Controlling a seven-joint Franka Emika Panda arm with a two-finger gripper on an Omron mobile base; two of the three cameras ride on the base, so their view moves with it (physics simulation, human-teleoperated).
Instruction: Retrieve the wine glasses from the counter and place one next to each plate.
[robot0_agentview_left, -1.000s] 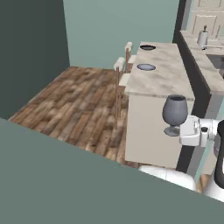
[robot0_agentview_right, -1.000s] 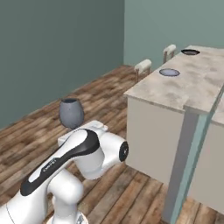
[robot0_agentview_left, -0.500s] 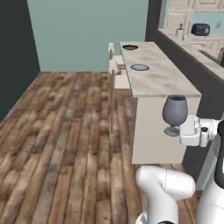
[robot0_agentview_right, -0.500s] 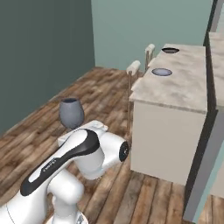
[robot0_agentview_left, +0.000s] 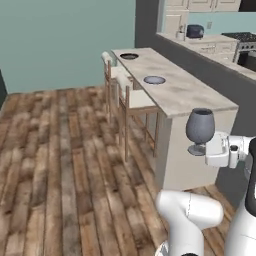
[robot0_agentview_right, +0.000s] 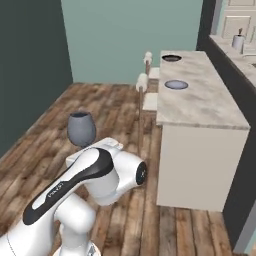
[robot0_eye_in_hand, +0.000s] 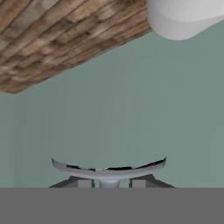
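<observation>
Smoky grey-blue stemmed wine glass (robot0_agentview_left: 200, 128) sits upright at right of centre in the left base view, stem down at the white gripper (robot0_agentview_left: 206, 149) — jaws closed on the stem. Right base view: same glass (robot0_agentview_right: 81, 129) at left of centre, above the arm's white and black link. Hand view: the glass's round foot (robot0_eye_in_hand: 109, 168) shows as a thin arc low in the frame, between the dark fingertips (robot0_eye_in_hand: 138, 183). Marbled plain-sided island top (robot0_agentview_left: 186, 93) runs from upper centre toward the right — two round dark-rimmed plates on it, near one (robot0_agentview_left: 154, 80), far one (robot0_agentview_left: 129, 56). Wooden stools (robot0_agentview_left: 127, 97) stand along its left side. Plank floor (robot0_agentview_left: 65, 155) fills the left.
</observation>
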